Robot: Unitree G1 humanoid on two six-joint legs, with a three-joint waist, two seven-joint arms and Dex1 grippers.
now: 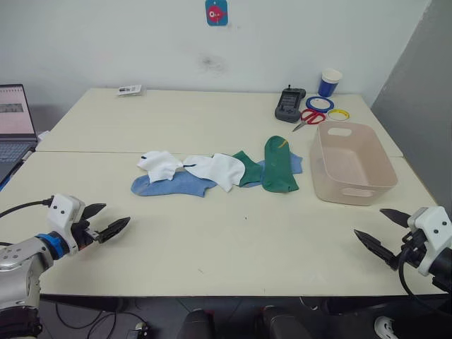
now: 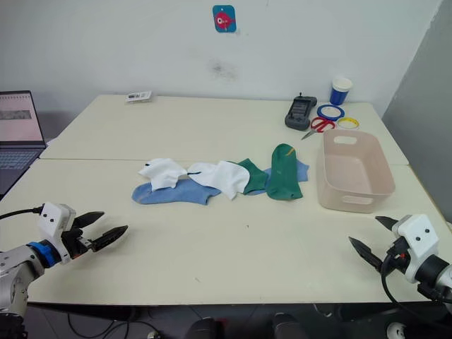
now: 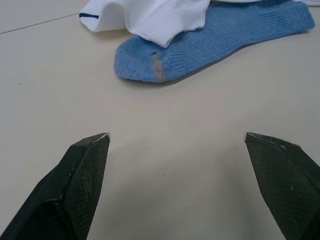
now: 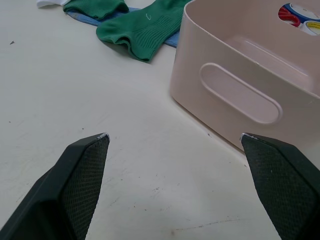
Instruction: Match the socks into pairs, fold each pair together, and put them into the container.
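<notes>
L gripper [image 1: 111, 220] spread wide, empty, low over table [image 1: 212, 240] near front-left edge. L wrist view: textured black fingers [image 3: 82, 170] apart, ribbed light blue sock [image 3: 210, 42] w/ grey toe patch ahead, white sock [image 3: 150, 17] w/ dark cuff mark overlapping it; that knit detail doesn't read in head views. Head views give the whole row mid-table, L to R: white sock on the long blue one [image 1: 173, 185], second white sock [image 1: 219, 169], folded dark green sock [image 1: 248, 168], upright-laid green sock [image 1: 280, 164] w/ yellow mark over second blue sock [image 1: 295, 162]. All unpaired, flat, soft cloth. Container [image 1: 351, 164] just right of socks, pale pink-beige plastic, rounded corners, oval handle slots, nothing in it. R wrist view shows its near handle slot [image 4: 240, 92] close up. R gripper [image 1: 381, 232] also wide open, empty, front-right, near container.
</notes>
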